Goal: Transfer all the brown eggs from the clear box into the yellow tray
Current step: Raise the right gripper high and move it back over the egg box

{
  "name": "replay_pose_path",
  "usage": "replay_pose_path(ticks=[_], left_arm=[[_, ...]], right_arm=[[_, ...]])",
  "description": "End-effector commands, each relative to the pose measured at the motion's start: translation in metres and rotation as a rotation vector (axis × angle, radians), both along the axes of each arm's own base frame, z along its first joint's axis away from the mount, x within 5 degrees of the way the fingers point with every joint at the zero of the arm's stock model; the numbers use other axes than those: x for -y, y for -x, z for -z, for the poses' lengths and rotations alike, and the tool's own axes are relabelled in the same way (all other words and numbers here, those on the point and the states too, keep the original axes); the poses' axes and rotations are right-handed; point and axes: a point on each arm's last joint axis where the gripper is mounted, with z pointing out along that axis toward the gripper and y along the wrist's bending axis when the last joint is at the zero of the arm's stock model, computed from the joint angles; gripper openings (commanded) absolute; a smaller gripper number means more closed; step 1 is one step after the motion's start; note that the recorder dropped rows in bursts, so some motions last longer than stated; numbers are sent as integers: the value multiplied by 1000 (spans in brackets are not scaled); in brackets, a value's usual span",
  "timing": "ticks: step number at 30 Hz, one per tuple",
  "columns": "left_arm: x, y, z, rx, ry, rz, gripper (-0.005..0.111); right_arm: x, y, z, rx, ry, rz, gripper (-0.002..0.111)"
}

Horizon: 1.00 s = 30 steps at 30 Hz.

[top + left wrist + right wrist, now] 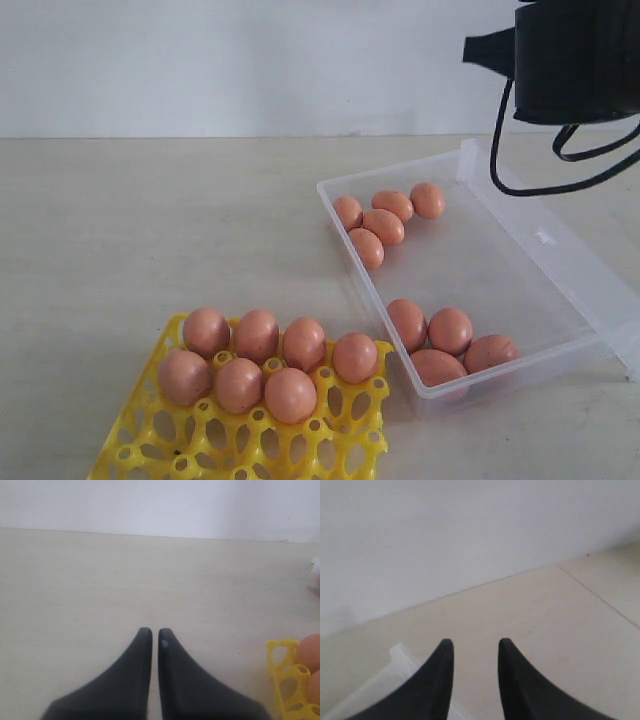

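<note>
Eggs: nine loose in the box, in two clusters; seven cupped in the tray's far rows, so they can't roll.
Right gripper: spread, empty, high by the box's far corner, probably lining up a pick.
Left gripper: pressed together, empty, raised beside the tray, clear of the work.
Surface: pale matte table.
Room: plain white wall.

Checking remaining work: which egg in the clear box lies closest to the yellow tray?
The leftmost egg of the near group of four, by the clear box wall facing the yellow tray; all others lie farther.
</note>
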Motion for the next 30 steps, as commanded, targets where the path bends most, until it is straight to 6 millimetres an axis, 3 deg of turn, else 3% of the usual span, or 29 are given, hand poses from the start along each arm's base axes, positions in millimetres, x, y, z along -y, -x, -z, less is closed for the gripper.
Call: replay_pose_path(ticks=[1,6,8,10,12,14,18,23,25,30], left_arm=[[0,0,1,5,-4,2,4],[0,0,1,5,-4,2,4],[0,0,1,5,-4,2,4],[0,0,1,5,-4,2,4],[0,0,1,5,-4,2,4],[0,0,1,5,-4,2,4],[0,0,1,5,-4,2,4],[0,0,1,5,-4,2,4],[0,0,1,5,-4,2,4],[0,0,1,5,-4,2,4]], right_arm=[[6,3,-7,248,-286,169,25],[2,-5,-6,433,-665,201,25],[6,-14,-4,490,-895,202,25],[10,-24,-2,502,-1160,174,24],[17,-34,-6,480,-1249,41,16],[26,-40,-13,438,-1133,-140,1],[34,-40,-28,192,-558,-532,0],[33,-18,-11,-469,3,-794,0],[34,-7,3,-690,47,-867,0],[12,14,23,-958,-54,-1079,0]])
